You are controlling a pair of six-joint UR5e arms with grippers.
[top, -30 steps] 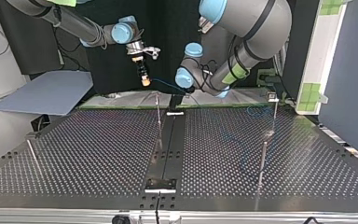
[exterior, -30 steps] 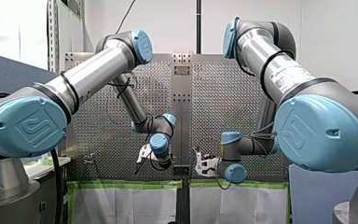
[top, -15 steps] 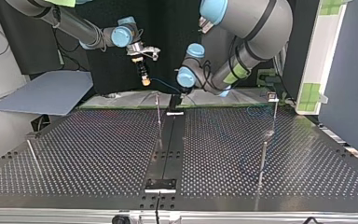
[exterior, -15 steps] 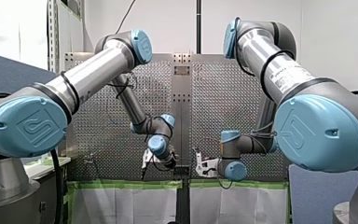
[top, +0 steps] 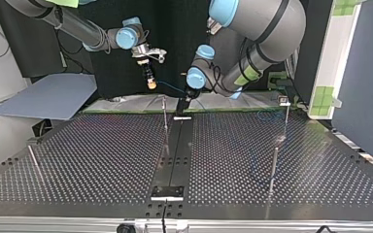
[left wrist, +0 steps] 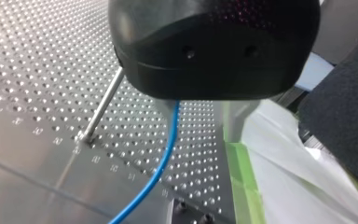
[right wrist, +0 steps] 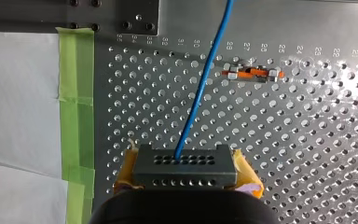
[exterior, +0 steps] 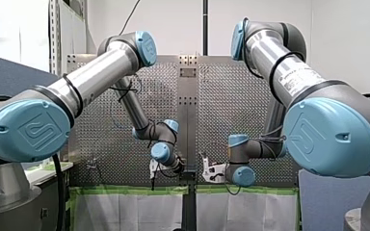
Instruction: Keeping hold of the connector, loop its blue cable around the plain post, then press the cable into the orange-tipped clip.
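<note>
Blue cable [right wrist: 196, 102]: strung from the connector [right wrist: 185, 165] in my right gripper [top: 151, 85] to my left gripper [top: 183, 103], barring that gap. Plain post [top: 165, 121]: upright near my left gripper. Table [top: 102, 160]: middle open.

Left arm [exterior: 101, 77], silver tube, blue joint caps: enters at front view's left, elbow high, forearm dropping to wrist low near centre. Left gripper [exterior: 152, 169] points down at table; its black rounded housing [left wrist: 214, 46] covers top middle of own wrist view.

Right arm [exterior: 289, 77], same build: enters at right, folds down, wrist level, turned toward centre. Right gripper [top: 150, 83] hangs tips down, yellow pads [right wrist: 244, 171] clamped either side of grey perforated connector block [right wrist: 185, 170].

Grippers near each other, not touching.
</note>
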